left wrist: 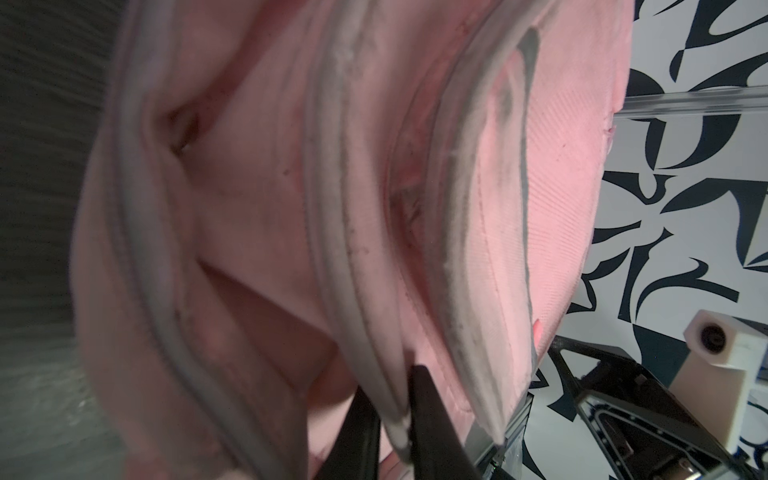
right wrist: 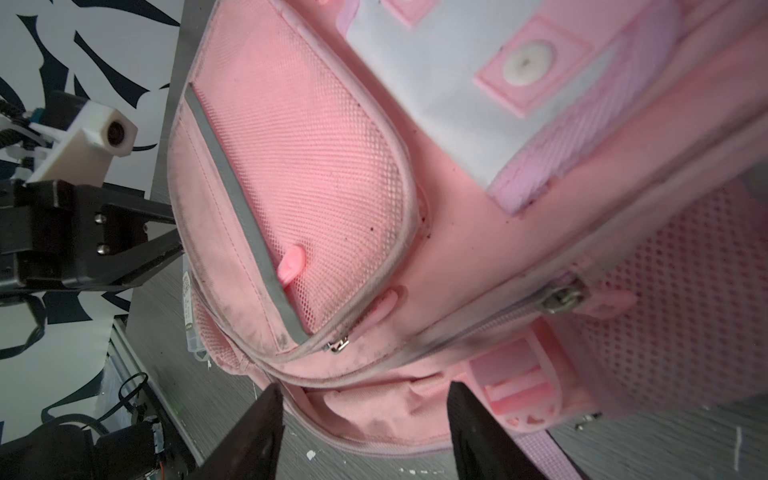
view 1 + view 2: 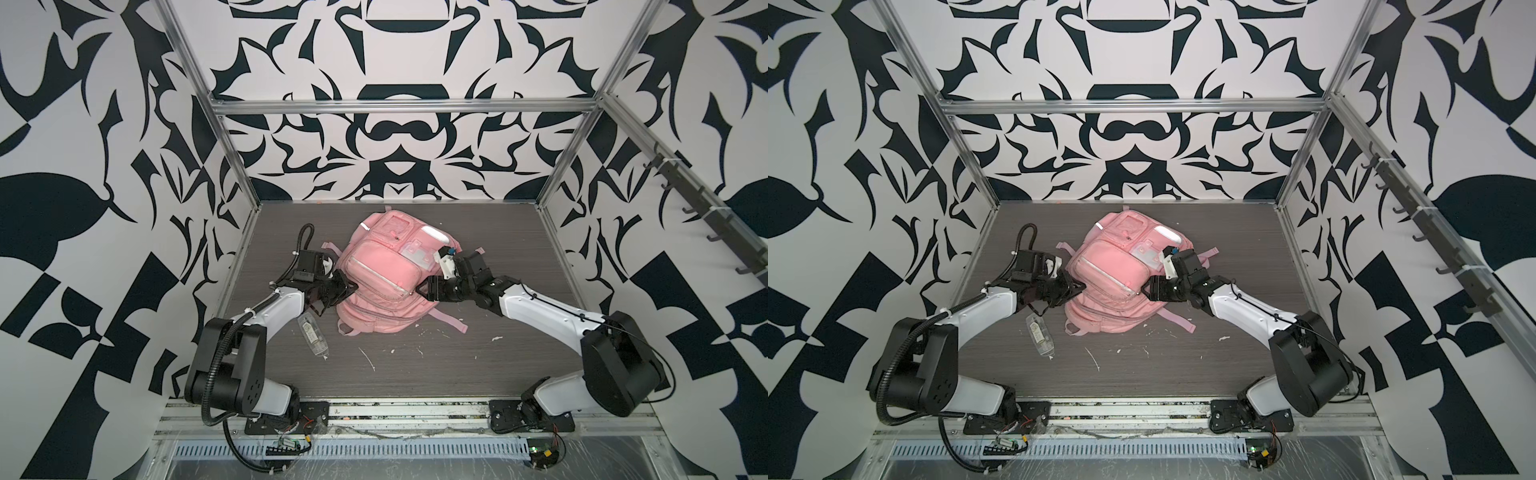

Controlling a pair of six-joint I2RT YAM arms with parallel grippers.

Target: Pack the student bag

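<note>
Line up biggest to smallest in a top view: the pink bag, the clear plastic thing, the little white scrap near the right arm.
1. pink bag, by far.
2. clear plastic thing, much smaller.
3. white scrap, just a fleck.

Student bag (image 3: 376, 272) lies central; left gripper (image 3: 351, 288), right gripper (image 3: 420, 289) flank it.

Top views look down; wrist views near bag (image 2: 457, 249).

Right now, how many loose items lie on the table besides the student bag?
1: a clear plastic item beside the student bag's near-left corner. Others may be hidden under the bag.
</note>
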